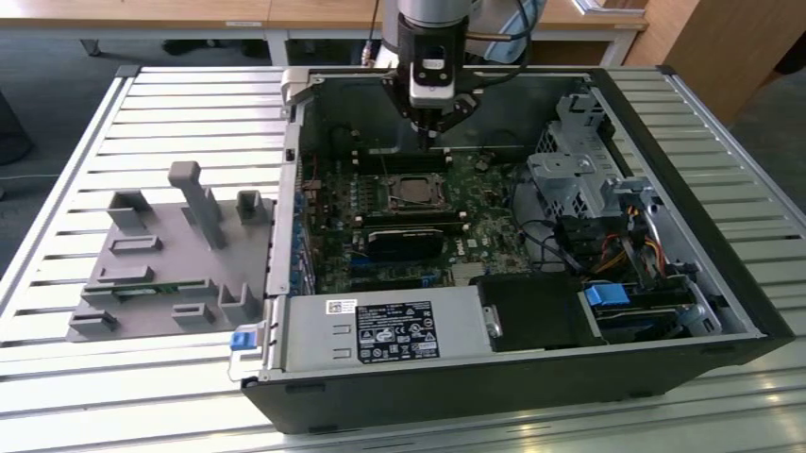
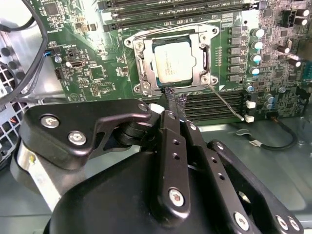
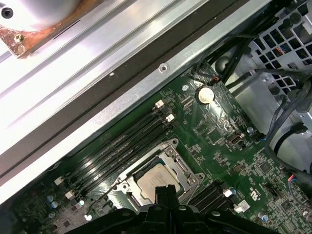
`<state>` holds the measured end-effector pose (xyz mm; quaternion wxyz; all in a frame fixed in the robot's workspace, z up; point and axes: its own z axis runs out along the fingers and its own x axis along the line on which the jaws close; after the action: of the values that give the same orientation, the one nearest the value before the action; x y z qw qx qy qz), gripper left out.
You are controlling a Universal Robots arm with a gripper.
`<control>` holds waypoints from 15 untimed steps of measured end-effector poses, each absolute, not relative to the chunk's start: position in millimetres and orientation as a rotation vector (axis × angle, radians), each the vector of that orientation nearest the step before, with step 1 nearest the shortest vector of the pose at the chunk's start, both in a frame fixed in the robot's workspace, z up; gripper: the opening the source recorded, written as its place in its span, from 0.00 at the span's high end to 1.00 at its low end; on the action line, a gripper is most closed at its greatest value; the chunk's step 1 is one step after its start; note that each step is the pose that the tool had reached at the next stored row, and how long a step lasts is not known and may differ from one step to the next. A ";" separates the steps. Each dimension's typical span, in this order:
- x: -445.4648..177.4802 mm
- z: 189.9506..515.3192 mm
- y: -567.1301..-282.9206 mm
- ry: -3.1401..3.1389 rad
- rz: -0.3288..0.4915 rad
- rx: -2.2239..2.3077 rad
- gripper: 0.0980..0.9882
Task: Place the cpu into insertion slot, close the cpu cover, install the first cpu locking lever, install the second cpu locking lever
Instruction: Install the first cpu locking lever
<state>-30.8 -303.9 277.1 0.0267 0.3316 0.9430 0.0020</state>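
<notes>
– Where is the cpu?
– In the insertion slot on the green board, flat, silver top up. The cpu cover lies down around it, and the top shows through its window.
– Any writing on it?
– Faint lines of print on the top in the second wrist view, too fine to make out.
– And the gripper?
– Narrow: its two black fingers run side by side with nothing between them. The tips hang well above the cover. In the exterior view the gripper hangs over the board inside the open computer case.
– The levers?
– One thin metal lever slants away from a corner of the cover, across the memory slots.
– Other labels?
– A black label with white print on the silver power-supply box, and a small white sticker at its corner. A grey plastic holder stands on the slatted table at the exterior view's left.
</notes>
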 end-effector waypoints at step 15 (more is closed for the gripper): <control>-30.8 277.2 -304.0 2.947 0.009 0.923 0.97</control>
<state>-30.8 -304.0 277.2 0.0266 0.2988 0.9539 0.0029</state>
